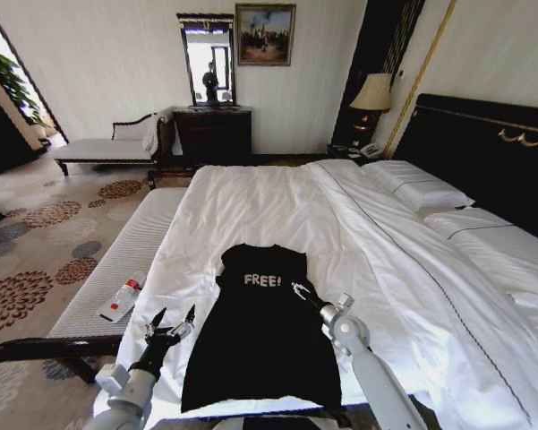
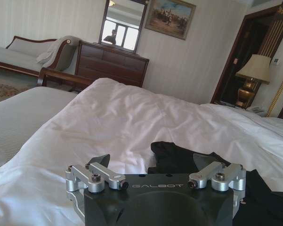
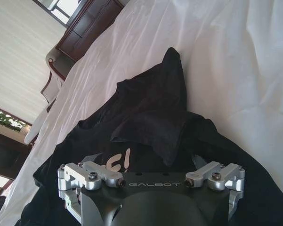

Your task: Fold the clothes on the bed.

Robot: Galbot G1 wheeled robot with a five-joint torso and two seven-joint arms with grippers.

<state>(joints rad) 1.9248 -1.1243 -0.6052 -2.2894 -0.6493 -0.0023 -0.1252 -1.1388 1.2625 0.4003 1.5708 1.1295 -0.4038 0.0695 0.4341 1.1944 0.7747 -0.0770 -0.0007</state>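
Note:
The clothes are one black T-shirt [image 1: 261, 336] with white "FREE!" lettering, lying flat near the foot edge of the bed [image 1: 277, 202], with both sleeves folded inward. My left gripper [image 1: 171, 320] is open, hovering over the white duvet just left of the shirt's lower half. In the left wrist view this gripper [image 2: 153, 160] points at the shirt's edge [image 2: 176, 150]. My right gripper [image 1: 302, 291] is open, just above the shirt's right side beside the lettering. The right wrist view shows it [image 3: 143, 162] over a folded-in sleeve [image 3: 155, 113], holding nothing.
A long pale bench [image 1: 116, 264] runs along the bed's left side, with a white and red object [image 1: 123, 298] on it. Pillows [image 1: 418, 190] and the dark headboard [image 1: 483, 148] are at the right. A dresser [image 1: 213, 134], chaise [image 1: 103, 150] and lamp [image 1: 372, 93] stand far back.

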